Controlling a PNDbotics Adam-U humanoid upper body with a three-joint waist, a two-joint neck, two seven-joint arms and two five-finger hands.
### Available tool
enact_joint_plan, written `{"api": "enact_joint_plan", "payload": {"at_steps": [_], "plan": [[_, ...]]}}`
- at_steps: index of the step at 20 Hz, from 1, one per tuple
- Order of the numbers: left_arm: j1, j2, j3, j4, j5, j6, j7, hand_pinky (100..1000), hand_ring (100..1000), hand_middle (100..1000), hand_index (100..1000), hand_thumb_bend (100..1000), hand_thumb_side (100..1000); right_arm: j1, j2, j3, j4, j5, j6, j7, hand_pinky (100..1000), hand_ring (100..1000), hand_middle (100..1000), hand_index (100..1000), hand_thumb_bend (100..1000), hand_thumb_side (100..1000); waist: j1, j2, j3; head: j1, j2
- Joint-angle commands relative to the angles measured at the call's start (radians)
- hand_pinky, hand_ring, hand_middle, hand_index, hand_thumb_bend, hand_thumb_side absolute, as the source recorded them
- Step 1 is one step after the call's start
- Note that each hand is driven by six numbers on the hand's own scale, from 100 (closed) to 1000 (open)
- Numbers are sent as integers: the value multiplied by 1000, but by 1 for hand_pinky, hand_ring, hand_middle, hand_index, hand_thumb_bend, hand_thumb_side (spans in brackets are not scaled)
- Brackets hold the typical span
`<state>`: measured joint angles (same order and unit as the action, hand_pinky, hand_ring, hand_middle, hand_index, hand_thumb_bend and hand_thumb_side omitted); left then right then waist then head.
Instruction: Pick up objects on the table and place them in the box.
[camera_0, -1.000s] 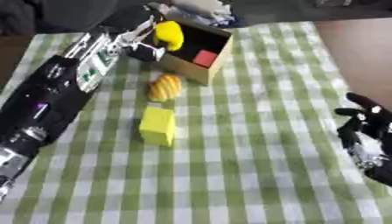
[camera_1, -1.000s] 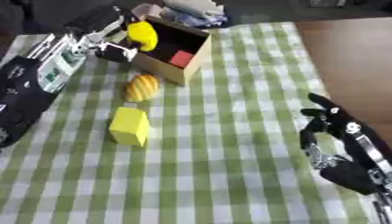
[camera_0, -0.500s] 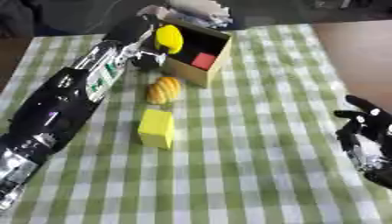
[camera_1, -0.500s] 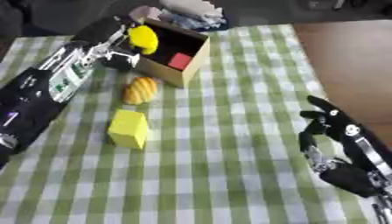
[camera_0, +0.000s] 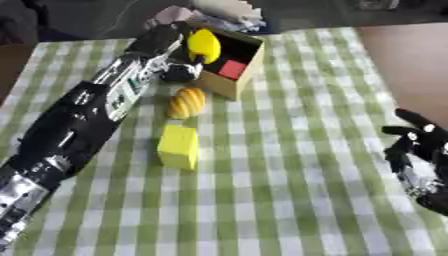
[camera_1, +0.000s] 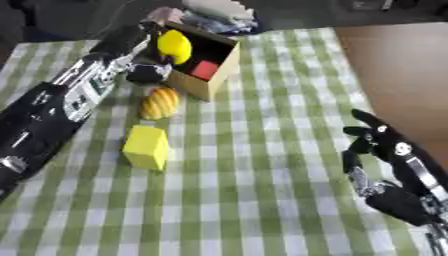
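Observation:
A yellow lemon-shaped fruit (camera_0: 203, 45) hangs over the left rim of the open cardboard box (camera_0: 220, 86) at the back of the checked cloth. My left hand (camera_0: 169, 42) reaches in from the left and is shut on it. A red cube (camera_0: 232, 68) lies inside the box. In front of the box lie a golden-brown ridged croissant (camera_0: 186, 102) and, nearer to me, a yellow block (camera_0: 178, 146). My right hand (camera_1: 383, 144) rests open at the lower right, fingers up, far from all of these.
The green-and-white checked cloth (camera_0: 289, 190) covers most of the table, with bare brown tabletop (camera_0: 407, 55) at the right. A heap of pale things (camera_0: 219, 12) lies just behind the box. My long left forearm (camera_0: 79, 125) lies along the cloth's left side.
My left arm has stretched further toward the box, carrying the yellow fruit a little more over the opening. The right hand and the things on the cloth have stayed put.

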<state>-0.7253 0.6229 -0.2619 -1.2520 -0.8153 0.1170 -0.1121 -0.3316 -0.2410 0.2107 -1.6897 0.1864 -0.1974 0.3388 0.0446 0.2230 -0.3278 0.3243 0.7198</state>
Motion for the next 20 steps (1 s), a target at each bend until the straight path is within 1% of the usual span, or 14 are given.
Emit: {"api": "enact_joint_plan", "payload": {"at_steps": [1,4,6,9,11,16,17,18,20], "plan": [[-18,20,-7,-35,16,-4,-18,787,802,884,952,100,640,-13,-5,-1,-11,-6,0,3,703,889,482,983,100,470,-3,-9,2,2,-11],[-17,25,-8,-52,24,-9,-51,804,825,914,968,100,695,-14,-5,-1,-10,-6,-1,5,703,889,481,983,100,470,-5,-9,3,1,-11],[-17,28,-6,-60,26,-10,-67,811,835,924,973,100,712,-14,-6,-1,-10,-7,-1,5,703,889,481,983,100,470,-5,-9,4,0,-11],[-17,31,-4,-65,23,-9,-88,817,842,932,976,100,704,-14,-6,-1,-10,-7,-1,5,703,890,481,982,100,470,-5,-9,4,0,-12],[-17,32,-4,-63,13,-7,-100,822,849,937,979,121,704,-14,-5,-2,-10,-7,-1,5,703,890,481,982,100,470,-5,-9,4,0,-12],[-18,30,-3,-41,-32,2,-130,832,860,945,981,214,703,-14,-4,-3,-10,-7,-1,3,703,891,480,982,100,470,-5,-9,2,0,-13],[-18,29,-2,-37,-41,2,-133,833,860,946,980,251,711,-14,-4,-3,-10,-7,0,3,702,891,480,982,100,470,-5,-8,2,-1,-13],[-18,29,-1,-33,-50,2,-135,832,860,944,978,311,723,-14,-4,-3,-10,-7,0,3,702,891,480,982,100,470,-5,-8,2,-1,-13],[-18,28,2,-25,-67,4,-135,827,856,940,974,373,737,-14,-4,-3,-10,-8,0,3,702,891,480,982,100,470,-4,-8,2,-2,-13]]}}
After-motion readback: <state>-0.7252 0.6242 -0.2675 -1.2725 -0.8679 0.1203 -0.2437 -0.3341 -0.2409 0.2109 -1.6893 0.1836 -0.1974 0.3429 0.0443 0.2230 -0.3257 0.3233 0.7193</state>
